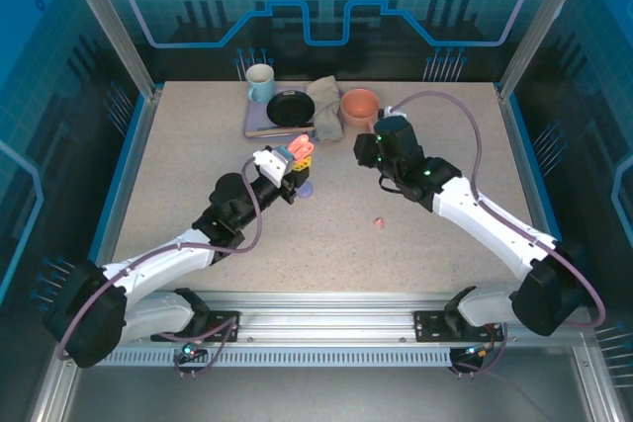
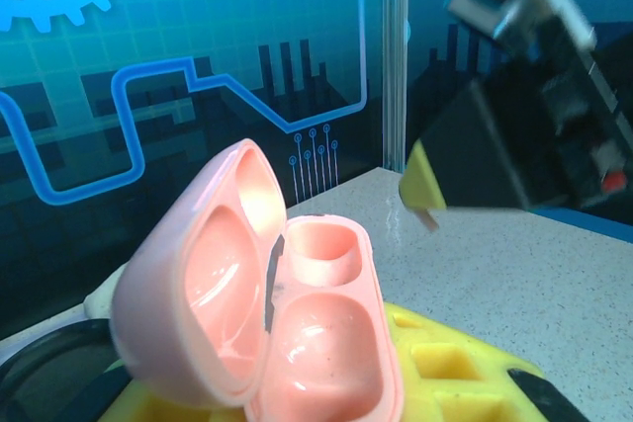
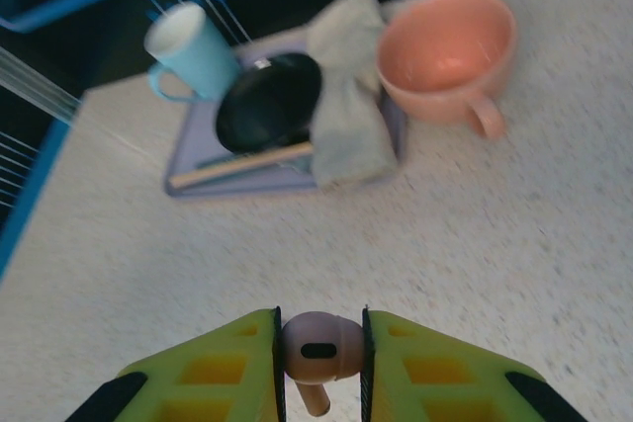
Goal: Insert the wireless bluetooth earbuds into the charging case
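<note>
**The right gripper (image 3: 319, 328) is closed on a small salmon-pink stemmed plastic earbud (image 3: 315, 348), off to the right of the open pink clamshell charging case (image 2: 297, 333).**
That case is clamped in the left gripper (image 1: 294, 163), its wells empty; the stem should be aligned over one well, lowered straight, then released.

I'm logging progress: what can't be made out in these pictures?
Top view: pink speck on table, too small to identify.
Top view: purple object, partly hidden under left claw.
Left wrist view: pink case, bottom cut off by frame edge.
Right wrist view: earbud sides, covered by right claw fingers.
</note>
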